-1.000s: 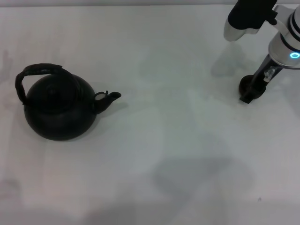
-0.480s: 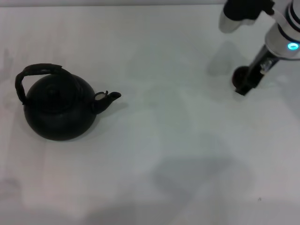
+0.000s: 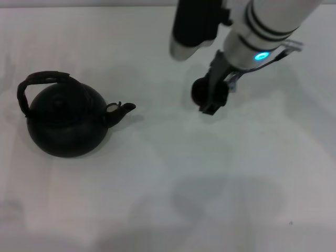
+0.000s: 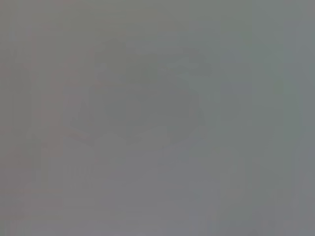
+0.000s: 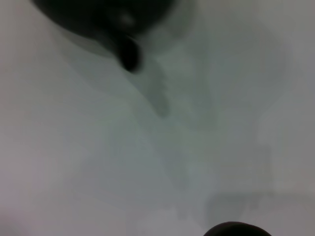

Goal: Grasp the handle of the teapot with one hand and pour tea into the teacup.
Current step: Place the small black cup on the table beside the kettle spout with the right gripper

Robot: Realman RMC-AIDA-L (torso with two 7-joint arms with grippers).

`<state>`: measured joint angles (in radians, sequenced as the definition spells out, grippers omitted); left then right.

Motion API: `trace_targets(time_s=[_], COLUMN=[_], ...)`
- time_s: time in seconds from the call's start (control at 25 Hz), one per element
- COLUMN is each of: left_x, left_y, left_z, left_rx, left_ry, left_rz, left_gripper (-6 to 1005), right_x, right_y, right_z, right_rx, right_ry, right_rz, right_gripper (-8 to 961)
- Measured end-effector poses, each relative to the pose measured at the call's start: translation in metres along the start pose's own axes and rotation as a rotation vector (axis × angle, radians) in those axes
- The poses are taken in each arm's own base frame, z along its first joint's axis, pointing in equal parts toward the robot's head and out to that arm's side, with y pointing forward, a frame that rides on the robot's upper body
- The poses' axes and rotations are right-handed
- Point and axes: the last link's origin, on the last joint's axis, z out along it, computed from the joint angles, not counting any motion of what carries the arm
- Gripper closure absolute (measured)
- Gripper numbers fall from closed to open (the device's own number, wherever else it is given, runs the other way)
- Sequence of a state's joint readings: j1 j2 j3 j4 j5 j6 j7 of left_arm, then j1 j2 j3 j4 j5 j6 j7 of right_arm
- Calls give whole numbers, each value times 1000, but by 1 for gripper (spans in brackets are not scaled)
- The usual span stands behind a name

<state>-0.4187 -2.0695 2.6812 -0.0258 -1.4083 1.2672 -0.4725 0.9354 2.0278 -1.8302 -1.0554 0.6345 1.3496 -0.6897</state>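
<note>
Head view. A large round matte black teapot stood on the white surface at the robot's left, its lid seated and its short curved spout pointing toward the middle of the surface. The thick dark arched handle rose over the lid, free of any gripper. What the teapot held could not be seen. The right gripper, black and angular, hung from a white arm with a blue light over the far middle of the surface, well apart from the teapot. Its fingers were closed on a tiny round dark teacup; whether the teacup rested on the surface or was lifted could not be told, and its inside was hidden. No writing or label could be read on any object.

Left wrist view. Only a uniform grey field appeared; the left gripper was not visible in any view.

Right wrist view. The teapot filled one edge, its spout projecting over the pale surface. A dark curved rim, the teacup, showed at the opposite edge.
</note>
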Motion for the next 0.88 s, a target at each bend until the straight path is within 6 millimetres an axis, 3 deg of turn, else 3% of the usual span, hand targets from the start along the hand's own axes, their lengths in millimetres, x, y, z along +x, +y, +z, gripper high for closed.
trace_targets(time_s=[0.2, 0.52, 0.88], left_x=[0, 0, 0], left_y=[0, 0, 0], left_z=[0, 0, 0], left_rx=[1, 1, 2], left_ry=[-2, -2, -3], left_rz=[3, 4, 5], left_gripper=[249, 249, 249], right_x=[-14, -14, -18], right_y=[16, 42, 48], right_z=[7, 21, 29], right_rx=[-28, -103, -88], right_ry=[-5, 28, 12], right_rz=[-79, -150, -183], right_gripper=[226, 225, 224])
